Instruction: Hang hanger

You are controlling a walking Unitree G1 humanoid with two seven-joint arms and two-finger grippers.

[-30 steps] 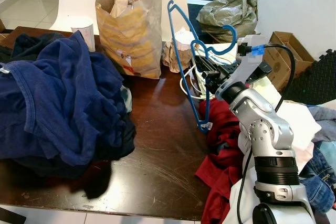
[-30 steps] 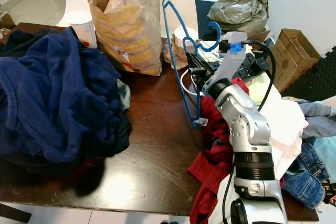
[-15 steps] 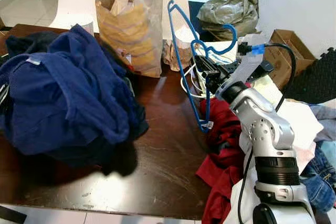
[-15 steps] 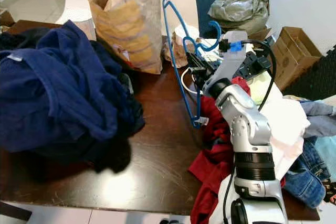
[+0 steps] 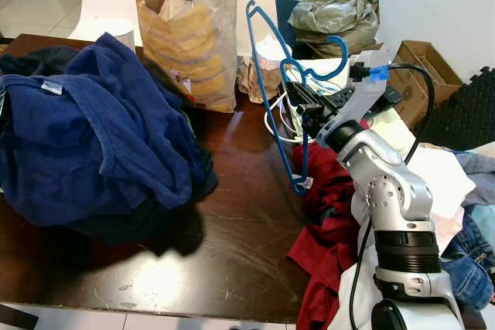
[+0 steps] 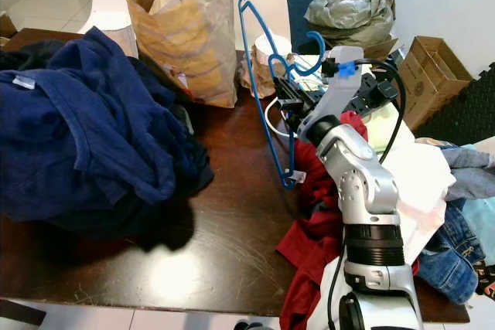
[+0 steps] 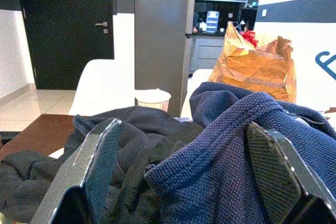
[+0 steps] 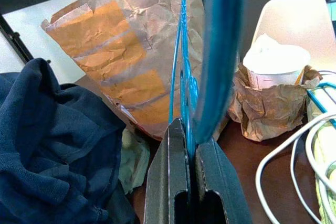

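The right arm is built of rounded silver segments joined by a ribbed black collar, with a black cable looping along it and a blue tag near the wrist. Its gripper has two long, flat black fingers. The left gripper has dark finger pads set in grey metal edges.

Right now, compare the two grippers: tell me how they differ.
The right gripper is shut on the blue hanger, holding it upright above the table; the left gripper is open, its fingers spread either side of the navy garment. Both have black fingers.
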